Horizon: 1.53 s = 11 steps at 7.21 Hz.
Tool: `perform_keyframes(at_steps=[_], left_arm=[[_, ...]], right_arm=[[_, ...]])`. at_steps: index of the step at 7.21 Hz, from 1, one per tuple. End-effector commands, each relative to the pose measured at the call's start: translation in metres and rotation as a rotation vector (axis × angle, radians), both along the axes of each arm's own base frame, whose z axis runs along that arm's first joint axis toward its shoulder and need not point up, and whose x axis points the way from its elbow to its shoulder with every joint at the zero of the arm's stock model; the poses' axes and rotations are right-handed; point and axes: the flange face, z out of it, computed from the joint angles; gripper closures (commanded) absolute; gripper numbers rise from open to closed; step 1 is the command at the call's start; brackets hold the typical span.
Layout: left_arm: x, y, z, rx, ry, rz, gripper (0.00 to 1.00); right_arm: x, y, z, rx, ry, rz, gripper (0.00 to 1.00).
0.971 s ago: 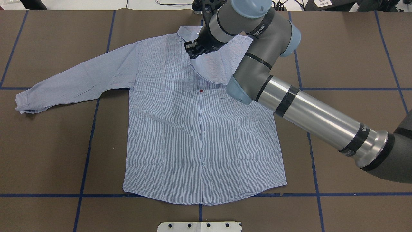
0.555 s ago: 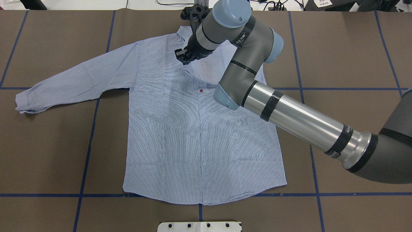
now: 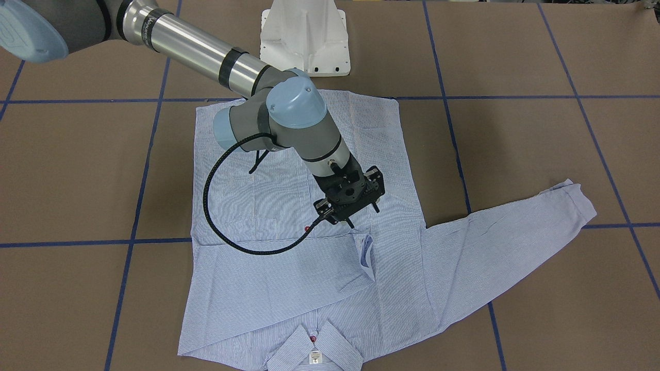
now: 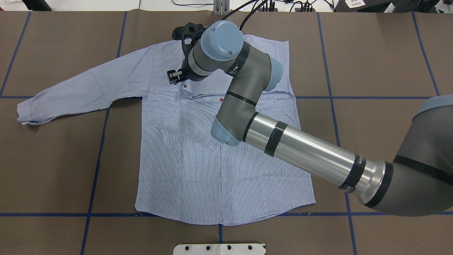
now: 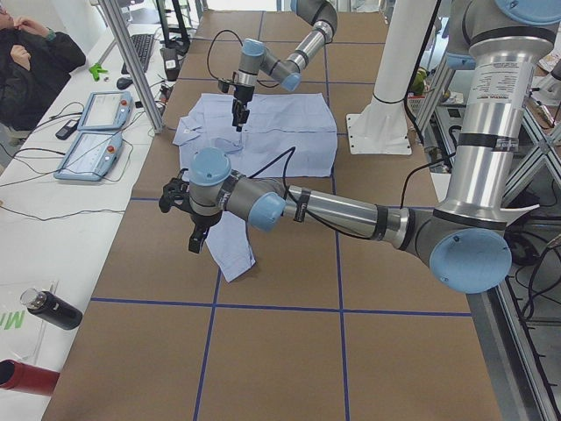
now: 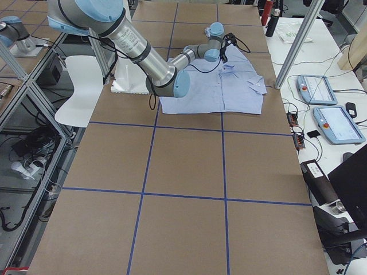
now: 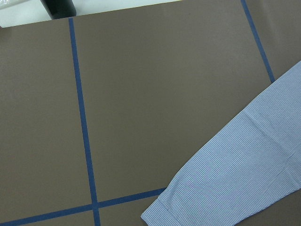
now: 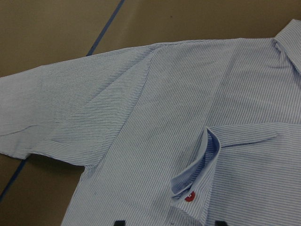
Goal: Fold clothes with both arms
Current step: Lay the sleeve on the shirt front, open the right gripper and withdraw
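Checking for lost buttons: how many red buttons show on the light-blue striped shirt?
3: a red collar button, a red placket button on the front, and a red cuff button on the folded-in sleeve. The grey right arm and that sleeve may hide others.

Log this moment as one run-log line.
phase: sleeve fold | shirt: flat on table | one sleeve: folded across chest | right claw: open, above cuff | left claw: by outstretched sleeve, grip unclear
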Motion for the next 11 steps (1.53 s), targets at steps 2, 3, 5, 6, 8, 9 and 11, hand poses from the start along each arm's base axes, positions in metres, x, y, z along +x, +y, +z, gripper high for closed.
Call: perform_keyframes(at_steps=[2, 3, 5, 6, 8, 9, 11], left_arm=[[-0.001, 0.000, 0.001, -0.002, 0.000, -0.001, 0.00], [-0.001, -0.001, 0.004, -0.007, -0.001, 0.000, 0.00], [0.004, -0.005, 0.005, -0.066, 0.034, -0.081, 0.01], [0.011, 0.004, 0.016, -0.081, 0.053, -0.152, 0.01], [0.073, 0.030, 0.039, -0.147, 0.073, -0.304, 0.01], [0.105, 0.049, 0.052, -0.196, 0.099, -0.345, 0.01], [0.182, 0.074, 0.064, -0.270, 0.093, -0.432, 0.01]], right_arm=[[-0.004, 0.003, -0.002, -0.016, 0.026, 0.001, 0.01], [-0.001, 0.000, -0.003, -0.028, 0.028, 0.009, 0.01], [0.039, -0.007, -0.028, -0.123, 0.102, 0.042, 0.01], [0.059, -0.002, -0.040, -0.177, 0.160, 0.036, 0.01], [0.115, -0.006, -0.043, -0.292, 0.231, 0.022, 0.01], [0.147, 0.004, -0.017, -0.322, 0.247, 0.017, 0.01], [0.195, 0.013, 0.030, -0.318, 0.319, 0.001, 0.01]])
